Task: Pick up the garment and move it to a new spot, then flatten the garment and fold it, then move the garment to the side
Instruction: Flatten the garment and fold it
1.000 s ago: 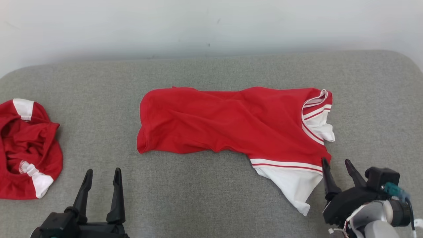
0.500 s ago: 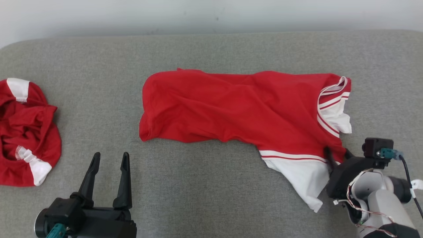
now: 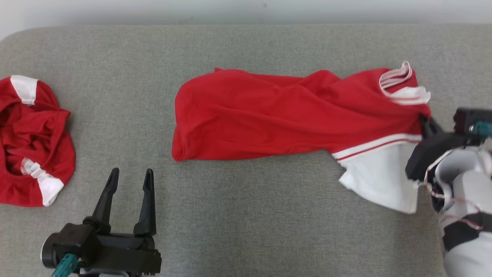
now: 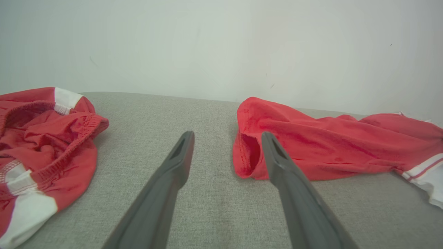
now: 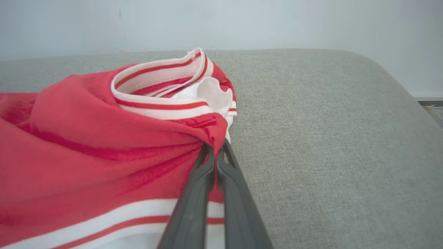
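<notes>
While the left gripper (image 3: 132, 172) sits at the lower left of the head view with its 2 dark fingers spread wide and nothing between them, the right gripper (image 5: 216, 149) is pinched tight on the red shirt (image 3: 269, 115). The right wrist view shows the 2 fingers pressed together on a fold of red cloth at the shoulder, just below the striped collar (image 5: 162, 86) and above the white sleeve (image 3: 384, 181) with its red stripe. The cloth around the grip is gathered into creases that run toward the fingertips, and the collar end looks bunched and raised off the grey cushion (image 3: 246, 223).

The shirt stretches across the middle of the cushion, hem toward the robot's left and collar toward its right. Its hem end lies flat, and the left wrist view shows the hem gaping open a little. The white sleeve drapes toward the front edge beside the right arm and is slightly blurred.

The left gripper is apart from the shirt, in front of the hem end. A second red and white piece of clothing (image 3: 34, 142) lies crumpled at the cushion's far left, well apart from the shirt. A pale wall (image 4: 221, 45) stands behind the cushion.
</notes>
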{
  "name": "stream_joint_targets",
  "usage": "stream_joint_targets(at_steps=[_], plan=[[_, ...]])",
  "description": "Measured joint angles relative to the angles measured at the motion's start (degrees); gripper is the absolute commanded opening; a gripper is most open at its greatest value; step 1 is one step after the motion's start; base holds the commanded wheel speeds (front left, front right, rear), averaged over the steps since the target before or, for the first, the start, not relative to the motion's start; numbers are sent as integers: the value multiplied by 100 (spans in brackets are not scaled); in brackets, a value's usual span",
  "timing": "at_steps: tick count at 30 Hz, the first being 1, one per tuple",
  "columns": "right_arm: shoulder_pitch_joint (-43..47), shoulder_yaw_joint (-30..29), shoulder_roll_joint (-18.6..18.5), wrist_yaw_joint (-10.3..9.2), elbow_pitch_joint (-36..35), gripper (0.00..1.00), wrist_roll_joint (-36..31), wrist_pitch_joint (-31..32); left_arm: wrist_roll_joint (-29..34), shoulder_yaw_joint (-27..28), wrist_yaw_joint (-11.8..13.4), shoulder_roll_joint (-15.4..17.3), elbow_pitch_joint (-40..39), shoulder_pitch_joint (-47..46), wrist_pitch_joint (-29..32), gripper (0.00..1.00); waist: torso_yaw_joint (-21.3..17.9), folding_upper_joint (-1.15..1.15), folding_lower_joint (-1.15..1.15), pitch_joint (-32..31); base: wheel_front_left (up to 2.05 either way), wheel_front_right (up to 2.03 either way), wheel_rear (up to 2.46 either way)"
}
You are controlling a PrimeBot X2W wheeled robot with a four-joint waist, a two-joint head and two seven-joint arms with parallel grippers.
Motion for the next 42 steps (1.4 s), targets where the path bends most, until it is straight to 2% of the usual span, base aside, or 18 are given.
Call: stream_joint_targets(at_steps=[6, 13, 14, 15, 19, 22, 27, 34, 42], plan=[[-531, 94, -190, 0, 342, 0, -163, -256, 4, -33, -29, -1, -55, -124, -1, 100, 92, 0, 0, 136, 0, 0, 0], [-976, 127, -249, 0, 938, 0, -272, -913, 7, -89, -37, -2, -55, -215, -1, 100, 213, 0, 0, 255, 0, 0, 0], [-985, 88, -252, 0, 1060, 45, -298, -920, 9, -104, -37, -2, -48, -215, -1, 100, 232, 0, 0, 256, 0, 0, 0], [-982, 71, -242, 0, 1174, 100, -316, -950, 15, -112, -37, -2, -46, -216, -1, 100, 245, 0, 0, 251, 0, 0, 0], [-947, -60, -253, 0, 1401, 100, -354, -1312, 14, -105, -35, -2, -21, -220, 0, 100, 270, 0, 0, 179, 0, 0, 0], [-727, -442, -264, -1, 1381, 100, -245, -1811, -13, -44, 15, -7, 45, -193, 0, 100, 279, 0, 0, 59, 0, 0, 0], [-180, -448, 2, 0, 1045, 100, -137, -2139, -23, 99, 60, -5, 97, 13, -1, 100, 246, -1, 0, -153, 0, 0, 0], [972, 291, 370, 0, -165, 100, 118, -2234, -41, 420, 110, -3, 141, 331, 0, 100, 8, 0, 0, -512, 0, 0, 0], [2136, 1349, 400, 0, -1627, 100, 691, -2248, -54, 532, 108, -5, 185, 543, -1, 100, -256, -1, -1, -977, 0, 0, 0]])
